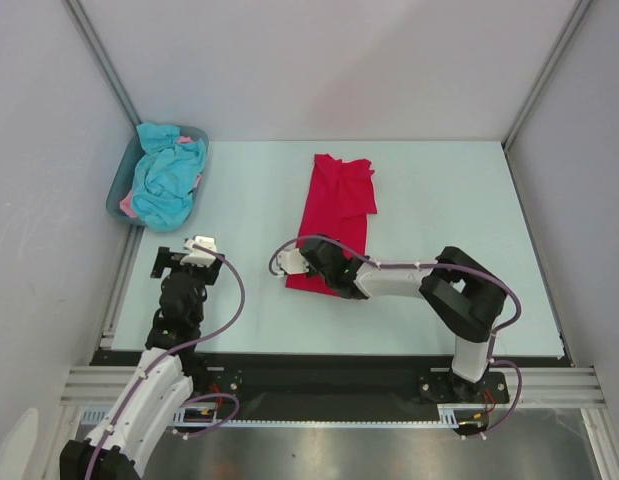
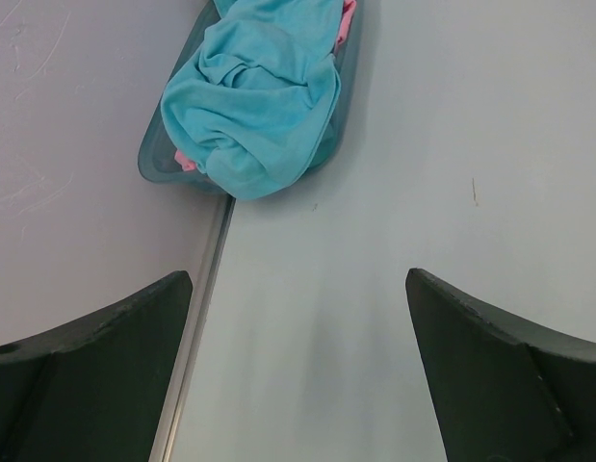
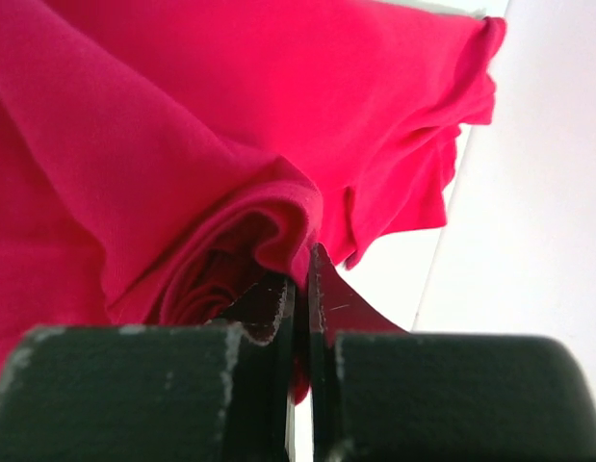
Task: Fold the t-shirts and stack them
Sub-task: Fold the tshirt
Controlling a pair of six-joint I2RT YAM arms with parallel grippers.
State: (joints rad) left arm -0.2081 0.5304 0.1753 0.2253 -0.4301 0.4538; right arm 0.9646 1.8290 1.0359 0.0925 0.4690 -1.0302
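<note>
Tightly, the right gripper (image 3: 299, 289) pinches the right side of the crimson cloth t-shirt (image 1: 341, 200); the left gripper (image 2: 299, 279) gapes over open table (image 1: 439, 200).

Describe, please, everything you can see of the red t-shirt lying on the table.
The red t-shirt is bright crimson, soft matte cloth, plain, with no print showing. It lies as a long narrow strip on the pale table, running away from the arms, roughly mid-table. Its far end is wider and rumpled, with a loose flap on the right; the rest lies fairly flat. At its right side, toward the near end, the right gripper is shut on a bunched fold of the cloth. Nothing else touches it.
</note>
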